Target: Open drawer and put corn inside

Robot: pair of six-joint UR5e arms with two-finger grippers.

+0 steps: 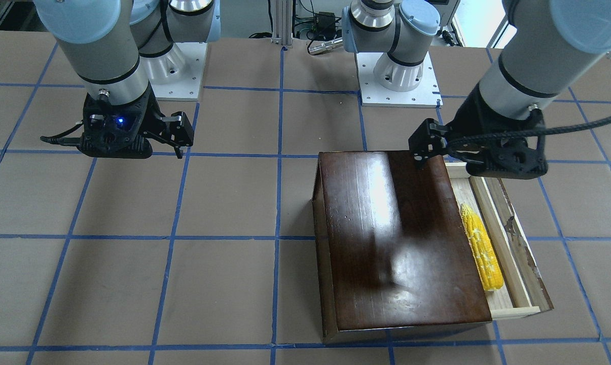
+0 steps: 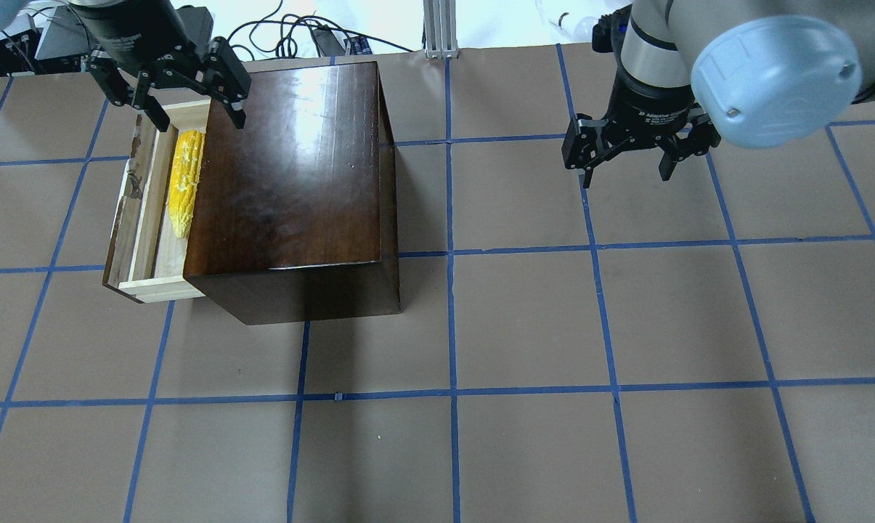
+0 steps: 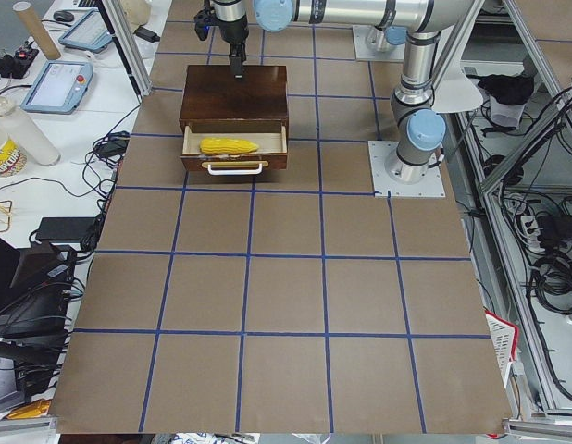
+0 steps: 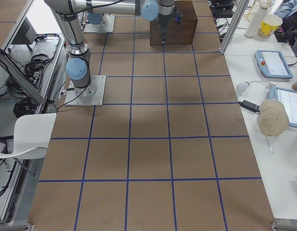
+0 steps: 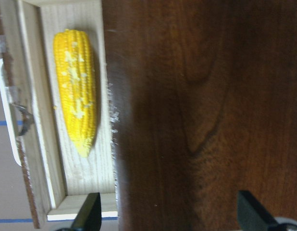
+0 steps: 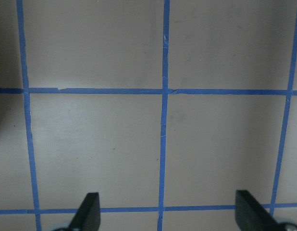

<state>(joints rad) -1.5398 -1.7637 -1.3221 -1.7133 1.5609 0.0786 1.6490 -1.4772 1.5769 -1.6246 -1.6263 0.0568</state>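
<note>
The dark-brown box (image 2: pixel 292 167) stands on the table at my left. Its drawer (image 2: pixel 141 218) of pale wood is pulled out to the left, and its front panel carries a pale handle (image 5: pixel 5 120). The yellow corn (image 2: pixel 183 181) lies lengthwise inside the drawer; it also shows in the front view (image 1: pixel 481 248) and the left wrist view (image 5: pixel 75 91). My left gripper (image 2: pixel 194 109) is open and empty, and hovers above the far end of the drawer and the box's edge. My right gripper (image 2: pixel 626 161) is open and empty, and hangs over bare table far to the right.
The table is brown with a blue tape grid (image 2: pixel 448 250). The arm bases (image 1: pixel 396 76) stand at the robot's edge. Tablets and cups (image 3: pixel 55 83) lie on side desks beyond the table's ends.
</note>
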